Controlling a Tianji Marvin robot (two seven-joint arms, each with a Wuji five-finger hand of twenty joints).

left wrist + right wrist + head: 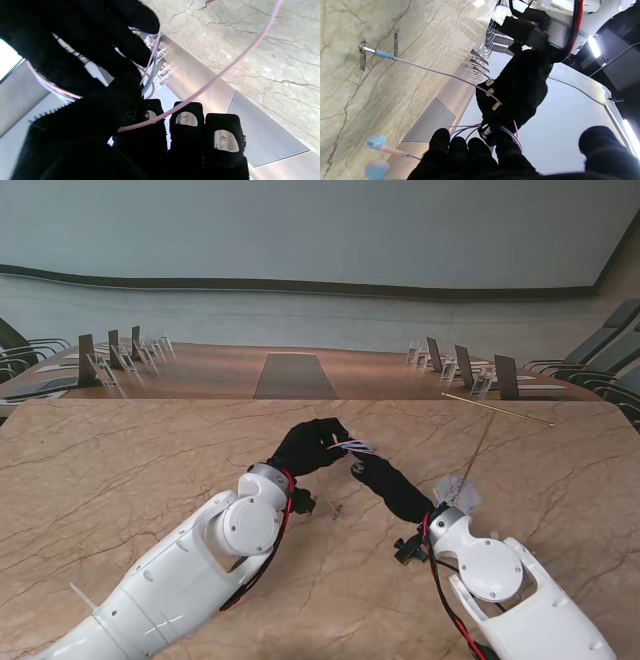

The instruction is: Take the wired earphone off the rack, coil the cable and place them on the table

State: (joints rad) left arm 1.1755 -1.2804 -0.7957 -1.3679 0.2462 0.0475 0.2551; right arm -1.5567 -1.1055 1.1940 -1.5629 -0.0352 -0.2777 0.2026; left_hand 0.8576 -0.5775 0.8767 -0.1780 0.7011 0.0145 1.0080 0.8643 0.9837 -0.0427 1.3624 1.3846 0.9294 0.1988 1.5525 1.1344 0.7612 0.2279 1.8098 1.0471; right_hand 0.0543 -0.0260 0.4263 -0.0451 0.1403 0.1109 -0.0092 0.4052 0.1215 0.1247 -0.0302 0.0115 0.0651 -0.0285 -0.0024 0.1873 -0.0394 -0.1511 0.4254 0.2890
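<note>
The two black-gloved hands meet above the middle of the table. My left hand (308,445) pinches a small bundle of pink and blue cable loops (353,446) between its fingertips. In the right wrist view the loops (467,129) run from my right fingers to the left hand (517,85). One strand (215,77) leaves the left fingers and ends in the blue plug (382,53), which hangs above the marble (338,510). Two blue earbuds (375,142) on pink stems dangle beside my right fingers.
A thin T-shaped rack (495,411) with a clear base (458,492) stands just beyond my right wrist. The marble table (120,470) extends to both sides. Chairs and name stands line a farther table (300,375).
</note>
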